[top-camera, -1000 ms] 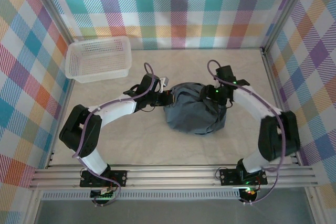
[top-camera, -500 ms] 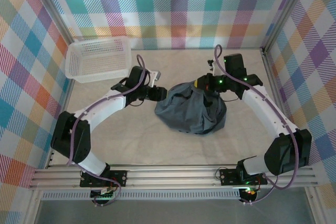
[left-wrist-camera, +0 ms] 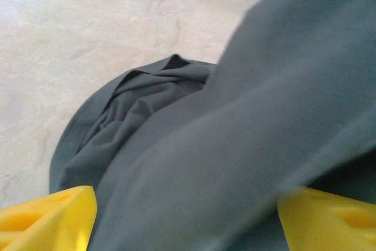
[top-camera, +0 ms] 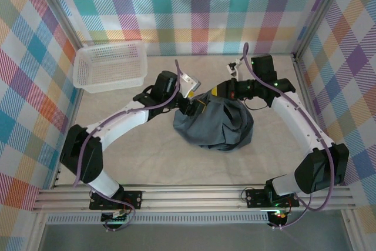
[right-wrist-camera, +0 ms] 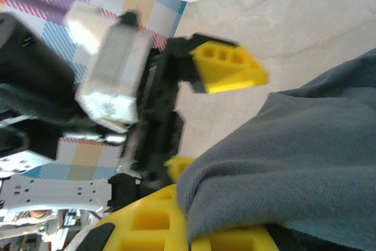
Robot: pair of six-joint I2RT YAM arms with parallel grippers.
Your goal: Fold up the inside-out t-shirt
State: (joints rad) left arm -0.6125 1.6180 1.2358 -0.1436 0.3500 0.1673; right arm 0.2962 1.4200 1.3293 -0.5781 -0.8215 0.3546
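1. Bottom of the frame in the top view, nearest me: the arm bases (top-camera: pixel 114 195), then a bare strip of tabletop (top-camera: pixel 153 163). Nothing of the task lies here.
2. Middle of the frame, slightly right of centre: the inside-out t-shirt (top-camera: pixel 217 127), bunched into a rounded, wrinkled mound rather than spread flat. I cannot pick out a sleeve, hem or neck tag. My read is that folding proper is not begun and the cloth needs opening out first.
3. At the mound's upper left edge: left tool (top-camera: pixel 197 107). Its yellow fingers (left-wrist-camera: pixel 50 216) stand wide apart, with cloth draped loosely across the gap and not pinched. I take this as a release, or a reach for a better hold.
4. At the mound's upper edge, just right of that: right tool (top-camera: pixel 220 91), clamped on a fold of the shirt. The right wrist view shows cloth spilling over its finger. The pinch probably keeps that edge raised so the other arm can find a second point.
5. Both tools sit near each other across the same edge, so there is a collision risk if I close in carelessly.
6. Upper left of the frame: white lattice basket (top-camera: pixel 111 66), well apart from the shirt.
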